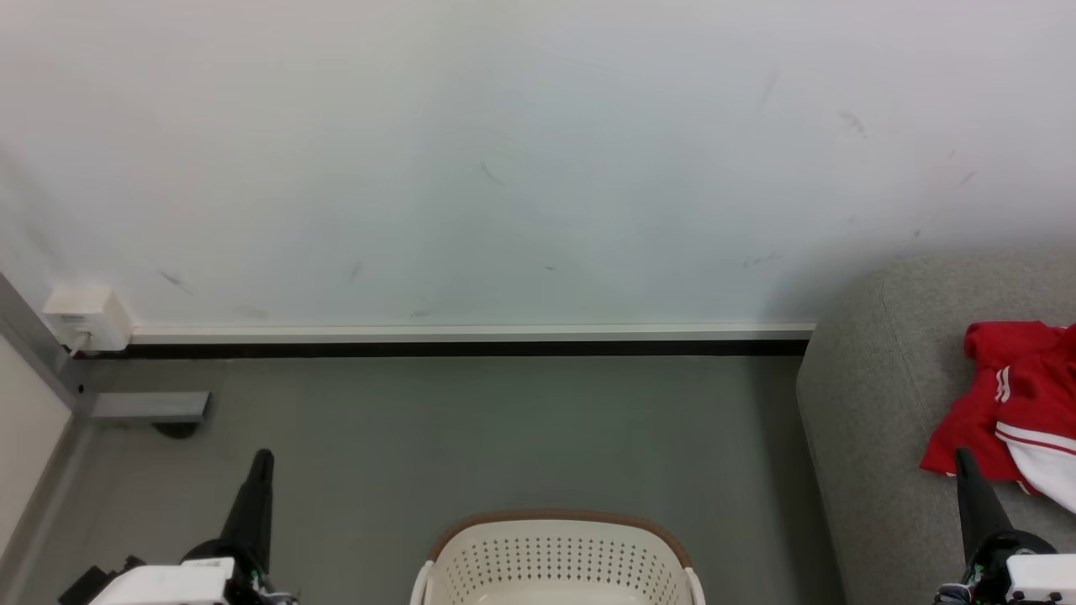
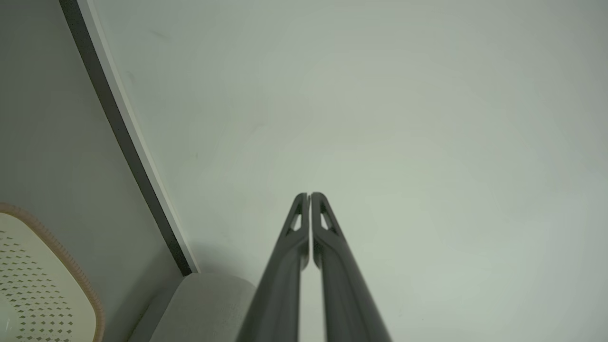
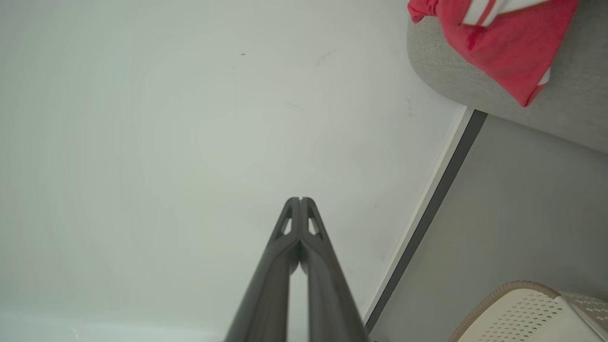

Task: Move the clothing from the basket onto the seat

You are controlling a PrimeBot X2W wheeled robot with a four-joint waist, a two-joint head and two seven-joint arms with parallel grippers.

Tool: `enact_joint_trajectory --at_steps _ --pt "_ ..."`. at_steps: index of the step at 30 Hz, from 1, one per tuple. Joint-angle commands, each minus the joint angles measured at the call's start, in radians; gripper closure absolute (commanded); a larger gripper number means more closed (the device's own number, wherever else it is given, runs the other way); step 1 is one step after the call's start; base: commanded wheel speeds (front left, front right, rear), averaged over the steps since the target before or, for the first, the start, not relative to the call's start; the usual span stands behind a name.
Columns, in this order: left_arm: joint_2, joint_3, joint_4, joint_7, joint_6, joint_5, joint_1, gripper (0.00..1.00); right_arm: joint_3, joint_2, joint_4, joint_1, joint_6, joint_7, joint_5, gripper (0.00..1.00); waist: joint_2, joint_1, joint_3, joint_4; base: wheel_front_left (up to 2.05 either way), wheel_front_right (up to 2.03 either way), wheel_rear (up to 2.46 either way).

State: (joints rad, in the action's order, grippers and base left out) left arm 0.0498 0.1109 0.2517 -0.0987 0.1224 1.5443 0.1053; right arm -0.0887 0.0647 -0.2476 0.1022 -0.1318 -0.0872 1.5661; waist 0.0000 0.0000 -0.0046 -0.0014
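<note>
On grey floor [image 1: 504, 428], cream basket [image 1: 556, 550].

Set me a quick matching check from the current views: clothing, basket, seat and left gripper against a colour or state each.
1. clothing
2. basket
3. seat
4. left gripper

A. dark, shut, holding nothing
B. grey, coarse weave
C. red with white stripes
D. cream, perforated, brown rim

Pairs: 1-C, 2-D, 3-B, 4-A

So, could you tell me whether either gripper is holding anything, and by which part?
Nothing: the left gripper and the right gripper are both shut and empty.
</note>
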Motion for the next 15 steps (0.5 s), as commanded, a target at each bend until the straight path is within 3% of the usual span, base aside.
enact_joint_trajectory --at_steps 1,15 --pt "0.002 0.004 -0.003 -0.008 0.005 0.029 0.012 1.00 -0.006 0.000 -0.002 0.017 0.002 -0.006 0.021 1.00 0.0000 0.0000 0.001 0.000 0.00 0.00 0.00" --pt "0.001 0.007 -0.002 -0.021 0.010 0.072 0.016 1.00 -0.014 -0.004 -0.005 0.017 0.002 -0.017 0.060 1.00 0.0000 0.0000 0.005 0.001 0.00 0.00 0.00"
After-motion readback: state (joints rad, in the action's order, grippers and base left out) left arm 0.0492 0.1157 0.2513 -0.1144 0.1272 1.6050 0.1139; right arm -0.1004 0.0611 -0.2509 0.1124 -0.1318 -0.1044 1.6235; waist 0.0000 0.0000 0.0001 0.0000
